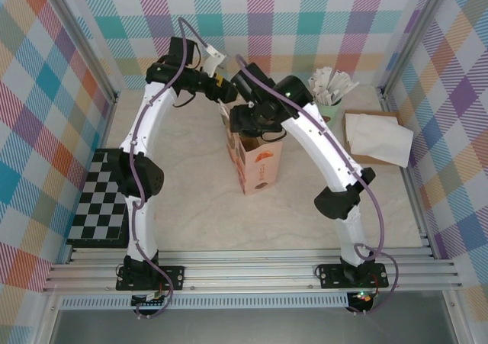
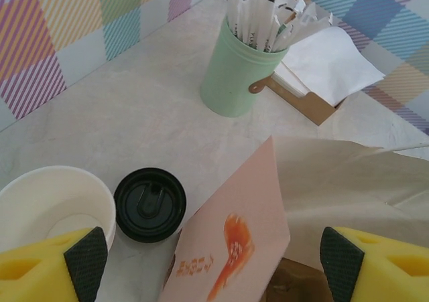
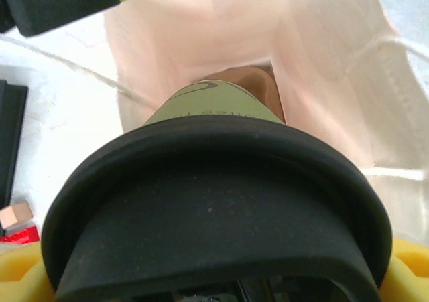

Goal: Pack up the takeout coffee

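The takeout coffee (image 3: 214,181) is pinched between my right fingers (image 3: 19,275), lid toward my wrist, olive base over the open mouth of the pink paper bag (image 3: 322,67). My left fingers (image 2: 50,268) are spread wide above the bag's edge, well away from the mint mug (image 2: 234,74).

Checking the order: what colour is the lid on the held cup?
Black; the lid of the cup shows best in the right wrist view.

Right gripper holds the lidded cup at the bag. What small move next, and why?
Probably lower the right gripper straight down: the takeout coffee points into the open paper bag, whose brown bottom shows beyond the cup's base.
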Robot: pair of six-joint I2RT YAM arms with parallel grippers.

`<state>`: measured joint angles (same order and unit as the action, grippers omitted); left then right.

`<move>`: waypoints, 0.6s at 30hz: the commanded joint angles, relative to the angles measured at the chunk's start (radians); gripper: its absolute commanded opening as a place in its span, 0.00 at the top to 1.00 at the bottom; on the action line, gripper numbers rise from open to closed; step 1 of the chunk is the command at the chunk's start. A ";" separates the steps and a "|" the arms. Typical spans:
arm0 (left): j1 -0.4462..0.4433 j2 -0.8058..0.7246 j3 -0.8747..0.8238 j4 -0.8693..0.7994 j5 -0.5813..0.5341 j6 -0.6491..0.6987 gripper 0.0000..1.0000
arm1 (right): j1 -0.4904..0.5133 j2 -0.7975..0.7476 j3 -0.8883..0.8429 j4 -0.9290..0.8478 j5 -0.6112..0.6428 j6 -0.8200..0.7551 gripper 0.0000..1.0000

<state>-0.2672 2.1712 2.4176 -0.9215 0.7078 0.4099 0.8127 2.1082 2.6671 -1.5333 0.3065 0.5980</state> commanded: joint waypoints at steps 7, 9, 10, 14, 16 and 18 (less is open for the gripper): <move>-0.026 0.035 0.047 -0.139 0.048 0.128 0.17 | -0.001 -0.020 -0.114 -0.061 -0.046 -0.142 0.33; -0.025 0.032 0.047 -0.185 0.049 0.155 0.19 | -0.018 -0.042 -0.137 -0.049 -0.069 -0.172 0.33; -0.024 0.030 0.046 -0.203 0.047 0.166 0.21 | -0.028 -0.049 -0.139 -0.046 -0.090 -0.188 0.33; -0.023 0.040 0.041 -0.235 0.015 0.177 0.32 | -0.054 -0.058 -0.142 -0.044 -0.133 -0.250 0.33; -0.024 0.048 0.041 -0.252 0.005 0.182 0.34 | -0.062 -0.051 -0.139 -0.046 -0.162 -0.277 0.33; -0.024 0.047 0.040 -0.255 0.000 0.178 0.42 | -0.067 -0.038 -0.127 -0.062 -0.169 -0.286 0.33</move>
<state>-0.2859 2.2024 2.4313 -1.1286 0.7128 0.5632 0.7525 2.0857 2.5290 -1.5635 0.1810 0.3721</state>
